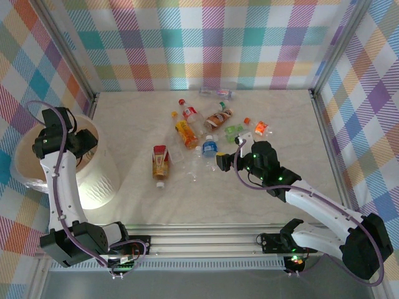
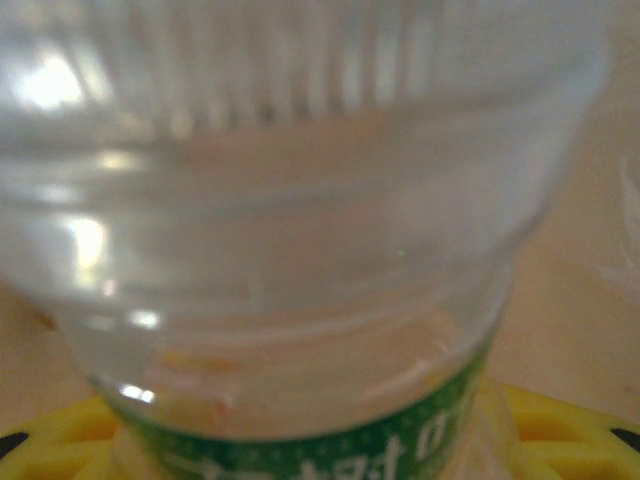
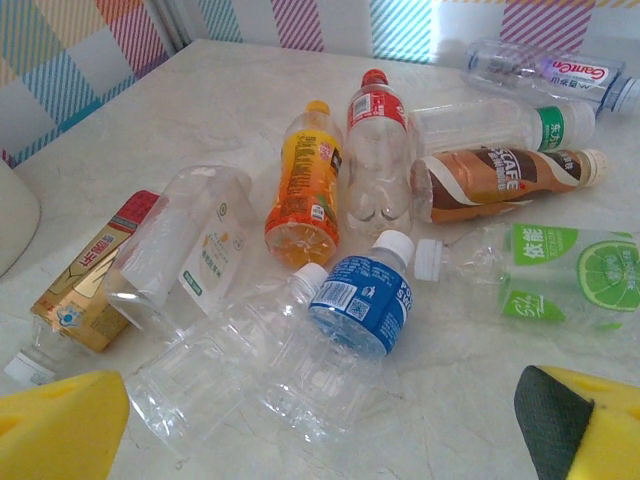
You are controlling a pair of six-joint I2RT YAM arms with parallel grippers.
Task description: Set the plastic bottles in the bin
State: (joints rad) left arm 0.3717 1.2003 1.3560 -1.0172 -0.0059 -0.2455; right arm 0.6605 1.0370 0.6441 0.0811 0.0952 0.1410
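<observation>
My left gripper (image 1: 81,142) hangs over the round white bin (image 1: 100,180) at the table's left. It is shut on a clear bottle with a green label (image 2: 300,250), which sits blurred between the yellow fingers (image 2: 60,440). Several plastic bottles lie mid-table: blue-labelled (image 3: 365,300), plain clear (image 3: 215,370), orange (image 3: 303,185), red-capped (image 3: 377,150), brown (image 3: 505,175), lime-green (image 3: 550,275), and red-and-gold (image 3: 85,275). My right gripper (image 3: 320,430) is open and empty, hovering just short of the blue-labelled bottle (image 1: 209,148).
Checked cloth walls and metal posts close in the table on three sides. One more bottle (image 1: 217,93) lies by the back wall. The bin's white side (image 3: 15,225) shows at the left edge of the right wrist view. Bare tabletop lies at the right (image 1: 293,156).
</observation>
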